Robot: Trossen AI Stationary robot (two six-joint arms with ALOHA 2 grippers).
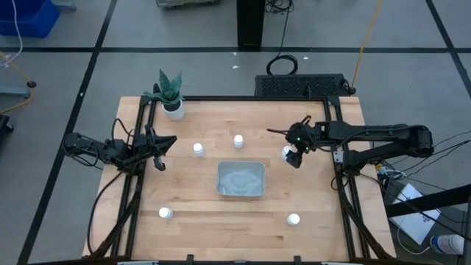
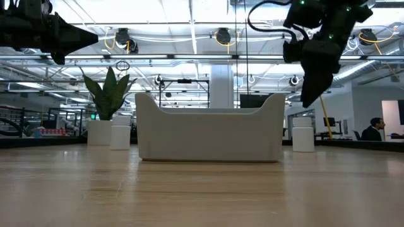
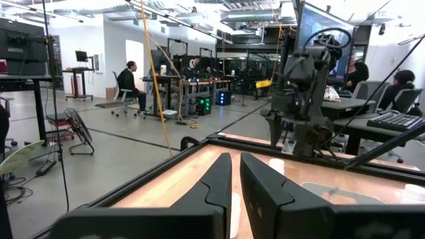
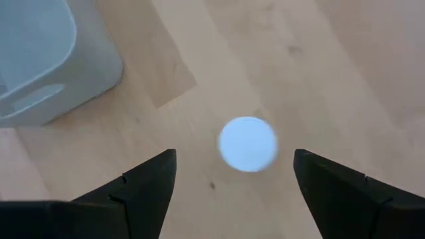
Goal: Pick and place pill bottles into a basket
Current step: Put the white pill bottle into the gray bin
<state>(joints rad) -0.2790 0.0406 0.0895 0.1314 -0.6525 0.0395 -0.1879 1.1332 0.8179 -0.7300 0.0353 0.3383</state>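
approach phase: the right gripper point(image 4: 236, 174) hangs above one pill bottle point(image 4: 248, 144), jaws set wide apart with the white cap centred between them in the right wrist view. in the high view that gripper point(image 1: 292, 157) sits just beside the right edge of the basket point(image 1: 241, 179), over the same bottle point(image 1: 286, 152), which stands on the bench point(image 1: 324, 199) near the basket's upper right corner.

recommended procedure, judged from the present layout:
- descend straight down, keeping the cap midway between the two fingers point(image 4: 146, 182), so neither one strikes the cap and tips the bottle.
- stop the descent with the fingers beside the bottle body, below the cap, and clear of the bench surface.
- close evenly; the bottle is small and light, and an off-centre squeeze would likely push it sideways.
- lift clear of the basket wall before travelling, since the basket corner point(image 4: 99, 66) lies near the bottle.

remaining stock: four further bottles stand on the bench, two above the basket point(image 1: 198, 149) point(image 1: 238, 141) and two below it point(image 1: 165, 213) point(image 1: 294, 219). the basket appears to hold none yet.

left gripper point(image 1: 160, 147) waits at the left edge of the bench, near the potted plant point(image 1: 171, 93); its jaws stand nearly together, with a narrow gap, in the left wrist view.
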